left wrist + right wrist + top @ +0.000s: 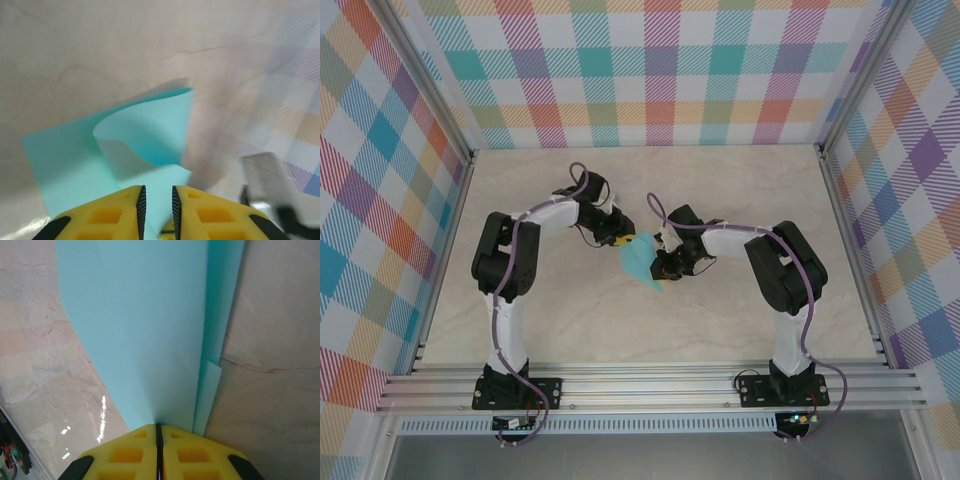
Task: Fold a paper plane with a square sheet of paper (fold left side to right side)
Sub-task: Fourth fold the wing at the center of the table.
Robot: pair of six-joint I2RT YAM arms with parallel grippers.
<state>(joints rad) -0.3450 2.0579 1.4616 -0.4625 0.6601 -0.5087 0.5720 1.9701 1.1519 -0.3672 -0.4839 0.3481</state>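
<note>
Right claw point(158, 432) was pinched tight on the square sheet of paper point(145, 330), which sat mid-table point(570, 320), held by that claw alone. Left claw point(157, 200) was nearly together, not yet clamping the sheet's edge between its jaws. The risk, I'd say: that loose curl could crease crooked, or opposing pulls could tear the thin paper. No brand, label or readable writing was anywhere.
</note>
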